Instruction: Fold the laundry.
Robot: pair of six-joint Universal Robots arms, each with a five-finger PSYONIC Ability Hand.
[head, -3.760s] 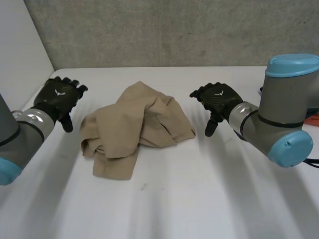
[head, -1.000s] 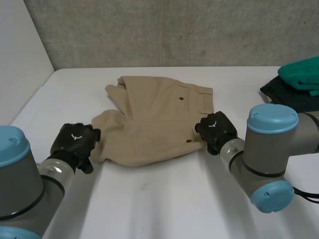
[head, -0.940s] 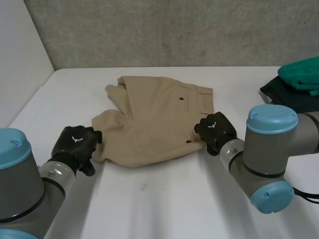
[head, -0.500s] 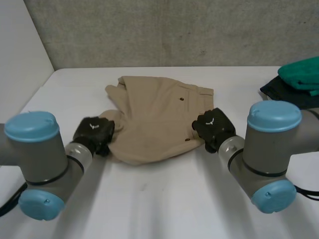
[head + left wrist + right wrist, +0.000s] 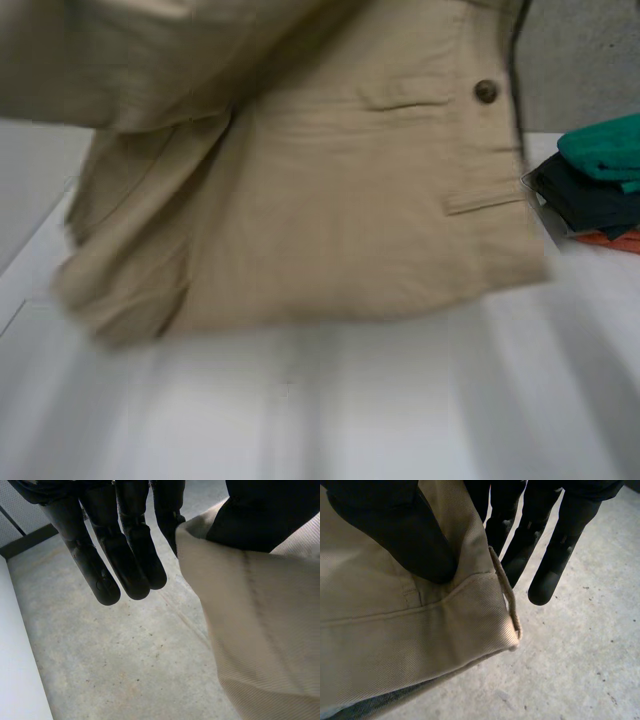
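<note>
1. Now the tan shorts (image 5: pixel 330 200) hang above the white table (image 5: pixel 400 400), long axis crosswise, waistband toward the robot's right.
2. At one edge, the left hand (image 5: pixel 127 555) pinches them between thumb and finger.
3. At the waistband corner, the right hand (image 5: pixel 395 535) pinches likewise.

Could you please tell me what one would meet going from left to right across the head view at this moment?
beige shorts, hanging across most of the view → the dark button near their right edge → pile of folded clothes, green on top
</note>
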